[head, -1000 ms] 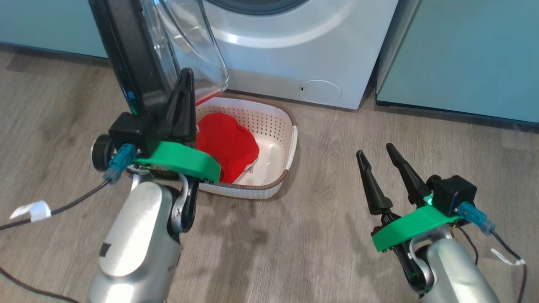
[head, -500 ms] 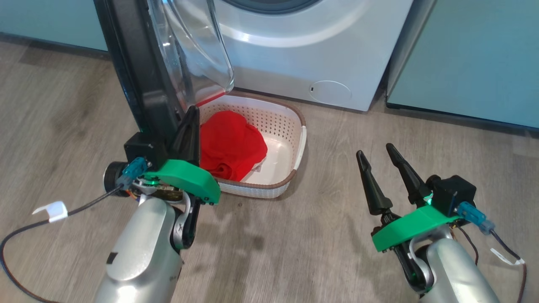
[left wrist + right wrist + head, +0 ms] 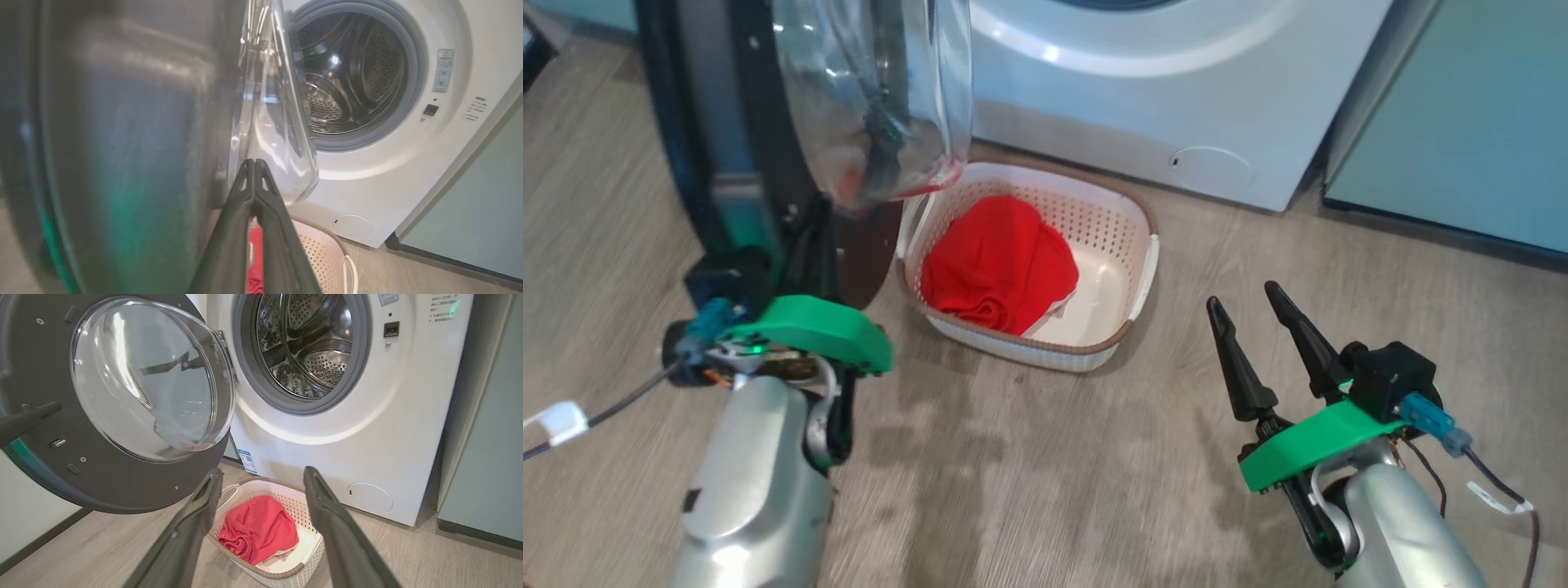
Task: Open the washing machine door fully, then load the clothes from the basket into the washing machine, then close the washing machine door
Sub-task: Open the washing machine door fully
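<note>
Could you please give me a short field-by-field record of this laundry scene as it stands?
washing machine door: open, swung wide
drum: empty
red garment: lying in the basket
basket: on the floor before the washing machine
left end effector: shut, tips by the door's inner rim
right end effector: open, empty, right of the basket

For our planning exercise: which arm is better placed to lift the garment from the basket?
Right. The right fingers are open and aimed at the garment in the basket; the left fingers are shut, beside the door.
</note>
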